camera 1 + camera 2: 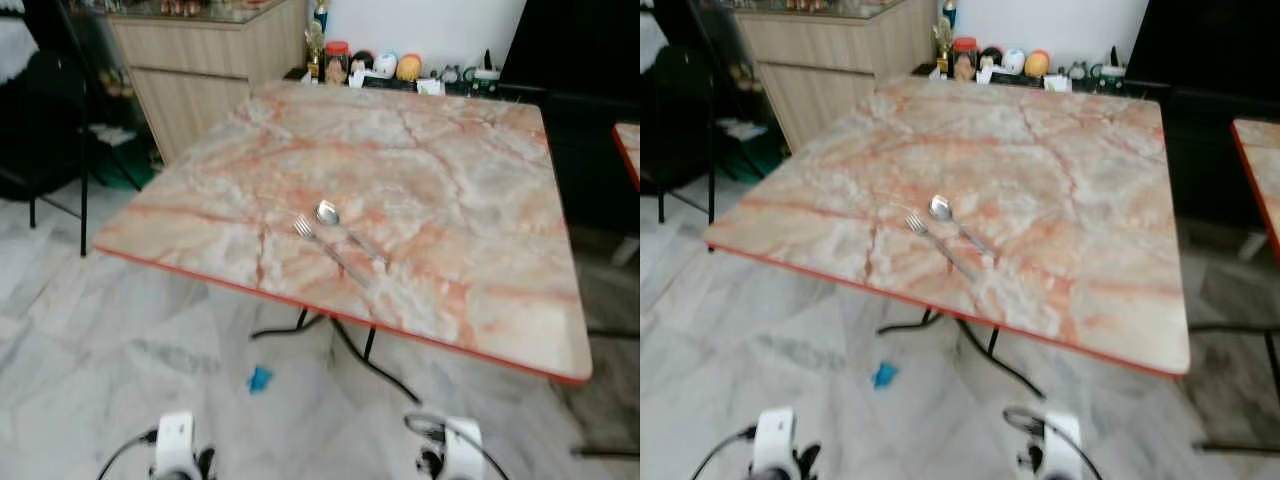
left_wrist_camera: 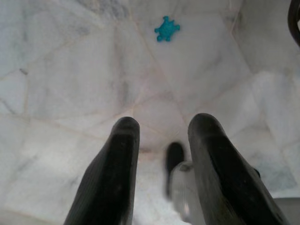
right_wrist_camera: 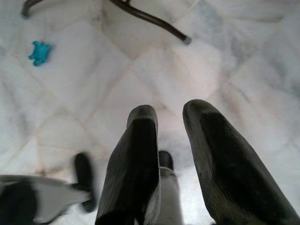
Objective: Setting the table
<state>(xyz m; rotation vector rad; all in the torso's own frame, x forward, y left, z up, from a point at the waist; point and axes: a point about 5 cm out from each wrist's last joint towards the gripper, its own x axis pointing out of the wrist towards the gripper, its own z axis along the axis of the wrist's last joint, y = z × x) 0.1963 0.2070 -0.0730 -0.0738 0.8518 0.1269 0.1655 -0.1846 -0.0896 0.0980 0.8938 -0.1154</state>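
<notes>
White marble tile floor (image 1: 90,340) under everything. Square pink-and-cream marble-pattern worktop with a red edge (image 1: 420,170) ahead, on black metal legs (image 1: 385,375). Light wood cabinet (image 1: 200,60) beyond its far left corner. Row of small jars and round ornaments (image 1: 385,66) against the wall past the far edge; too blurred to identify them. Corner of a second red-edged table (image 1: 1260,160) at right.

On the worktop, near-centre toward the front edge: silver metal fork (image 1: 322,247) and silver metal spoon (image 1: 345,228), lying side by side, roughly parallel, spoon on the far side, heads pointing left.

Left hand (image 2: 159,140) hangs low over the floor, fingers apart, nothing between them. Right hand (image 3: 171,122) same: low, fingers parted, empty. Small blue plastic turtle-shaped figure (image 1: 260,379) on the floor below the worktop's front edge.
</notes>
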